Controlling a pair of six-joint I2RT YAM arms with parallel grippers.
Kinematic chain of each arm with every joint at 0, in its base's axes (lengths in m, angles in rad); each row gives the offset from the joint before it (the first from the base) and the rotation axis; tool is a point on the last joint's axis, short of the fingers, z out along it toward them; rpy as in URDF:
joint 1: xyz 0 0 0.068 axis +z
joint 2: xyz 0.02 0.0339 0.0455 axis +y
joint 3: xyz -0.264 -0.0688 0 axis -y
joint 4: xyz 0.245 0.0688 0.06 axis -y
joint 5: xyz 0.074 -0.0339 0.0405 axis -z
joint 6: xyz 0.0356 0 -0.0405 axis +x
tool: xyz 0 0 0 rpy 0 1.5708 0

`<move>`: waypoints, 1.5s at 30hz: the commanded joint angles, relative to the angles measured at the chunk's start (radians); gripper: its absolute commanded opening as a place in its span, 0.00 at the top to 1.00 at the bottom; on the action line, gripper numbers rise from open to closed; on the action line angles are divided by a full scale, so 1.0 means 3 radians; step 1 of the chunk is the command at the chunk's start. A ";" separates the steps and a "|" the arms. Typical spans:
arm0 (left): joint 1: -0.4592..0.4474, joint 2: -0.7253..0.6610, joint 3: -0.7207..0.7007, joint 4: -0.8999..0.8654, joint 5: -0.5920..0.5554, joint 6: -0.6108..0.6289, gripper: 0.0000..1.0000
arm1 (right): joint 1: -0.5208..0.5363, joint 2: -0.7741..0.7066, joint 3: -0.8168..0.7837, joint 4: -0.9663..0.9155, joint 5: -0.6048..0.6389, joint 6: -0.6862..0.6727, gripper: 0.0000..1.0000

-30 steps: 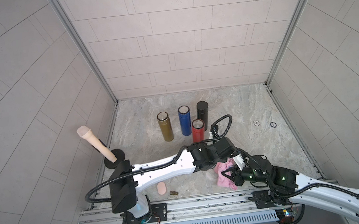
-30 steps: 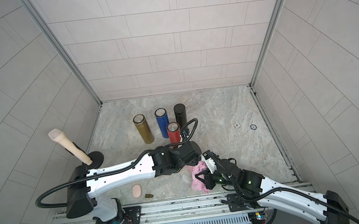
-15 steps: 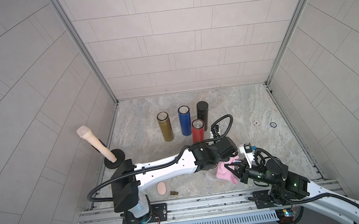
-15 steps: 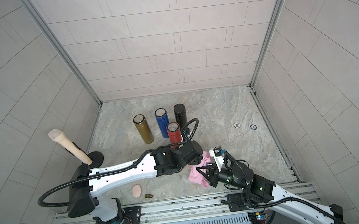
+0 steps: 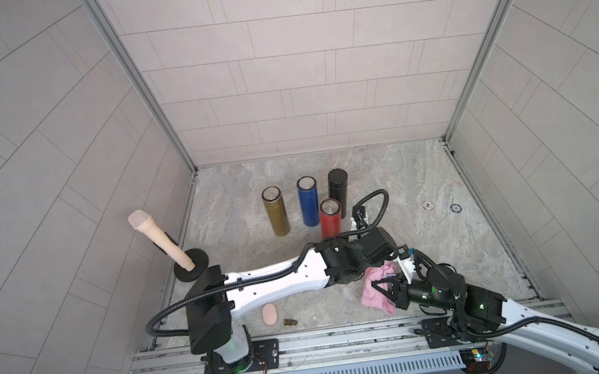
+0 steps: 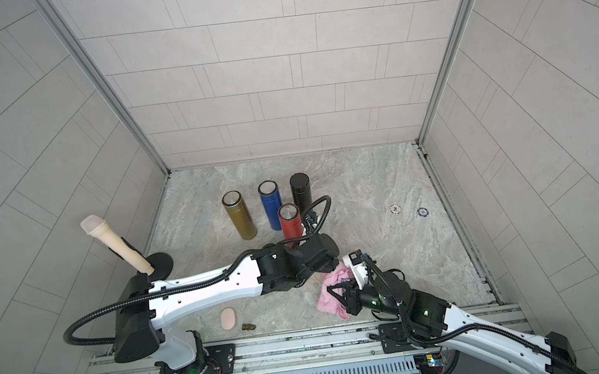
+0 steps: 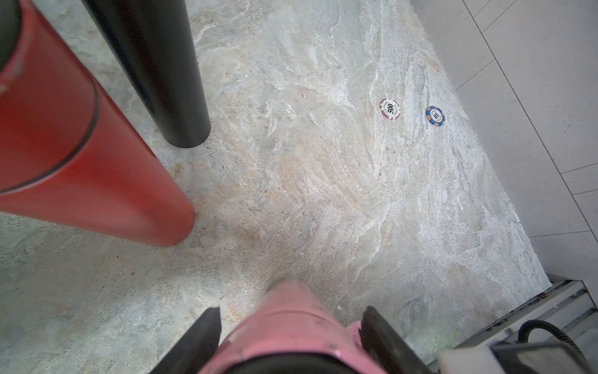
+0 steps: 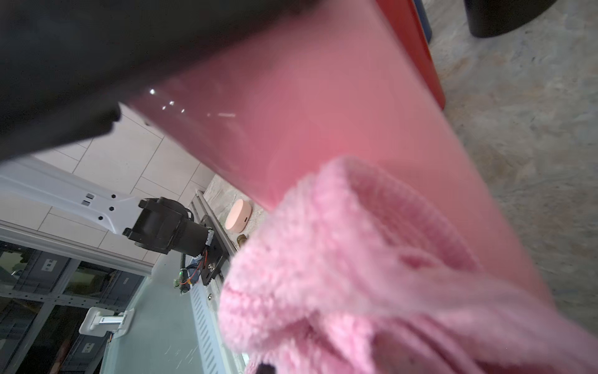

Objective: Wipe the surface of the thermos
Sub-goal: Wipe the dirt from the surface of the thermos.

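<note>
Marbled stone floor (image 5: 424,181), walled in by pale tiles (image 5: 297,80), fills the middle of both top views. At the bottom centre of the left wrist view, the left gripper (image 7: 291,312) has its fingers clamped on either side of a pink thermos (image 7: 288,343). Low and right of centre in a top view, the right gripper (image 5: 383,289) is pinched onto a fluffy pink cloth (image 5: 371,300). The right wrist view shows the cloth pressed against the thermos's side. A gold thermos (image 5: 276,215), blue thermos (image 5: 308,200), black thermos (image 5: 337,191) and red thermos (image 5: 330,219) stand upright together at mid-frame. Two poker chips (image 5: 427,205) lie well to their right.
</note>
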 commanded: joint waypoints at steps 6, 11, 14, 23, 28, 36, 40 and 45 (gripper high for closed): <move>-0.0002 0.0100 0.0143 0.0185 -0.0093 -0.0029 1.00 | 0.0079 0.0531 0.0436 0.0643 -0.0151 -0.0104 1.00; -0.0001 0.0103 0.0195 0.0207 -0.0047 0.0008 1.00 | 0.0190 0.1075 0.0483 0.1087 0.0000 -0.0095 1.00; -0.0001 0.0083 0.0181 0.0183 -0.0075 0.0027 1.00 | 0.0261 0.1196 0.0505 0.0887 0.0292 -0.0087 1.00; 0.0060 -0.0105 0.0068 0.0104 -0.0151 0.0171 1.00 | 0.0265 0.0515 0.0214 -0.0152 0.0829 0.0329 1.00; 0.0132 -0.0246 -0.0037 0.0083 -0.0040 0.0319 1.00 | 0.0256 0.0129 0.0198 -0.0921 0.1072 0.0598 1.00; 0.0140 -0.0519 -0.0032 -0.0024 0.0375 0.1927 1.00 | -0.0726 0.0675 0.0295 -0.0970 0.0028 0.0515 1.00; 0.0150 -0.0737 -0.0195 0.0042 0.0700 0.2686 1.00 | -0.1534 0.0902 0.0568 -0.0832 -0.0796 0.0079 1.00; 0.0197 -0.0916 -0.0495 0.0407 0.1140 0.3156 1.00 | -0.2044 0.1406 0.0911 -0.0570 -0.1739 -0.0224 1.00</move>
